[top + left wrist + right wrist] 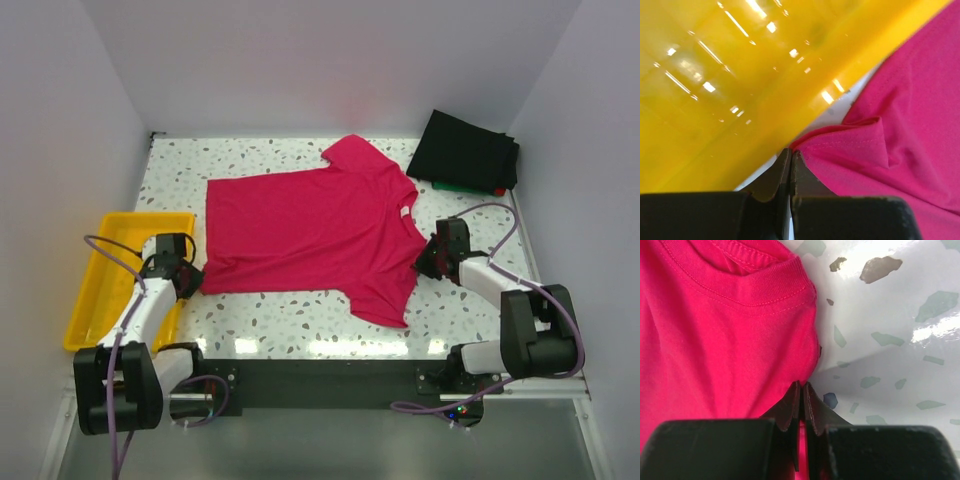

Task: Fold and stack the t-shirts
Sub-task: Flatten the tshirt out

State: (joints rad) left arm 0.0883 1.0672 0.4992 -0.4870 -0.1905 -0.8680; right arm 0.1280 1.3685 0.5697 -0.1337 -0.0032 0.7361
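Note:
A crimson-pink t-shirt (pixel 310 230) lies spread flat on the speckled table, its neck with a small white tag toward the right. My left gripper (pixel 190 278) is shut on the shirt's near-left hem corner (pixel 805 145), next to the yellow tray. My right gripper (pixel 428 260) is shut on the shirt's shoulder edge (pixel 807 375) just below the collar (pixel 765 285). A stack of folded shirts, black on top (pixel 470 150) with green and red edges showing beneath, sits at the back right.
The yellow plastic tray (pixel 95 290) stands at the left edge beside my left arm; it fills most of the left wrist view (pixel 730 85). White walls enclose the table on three sides.

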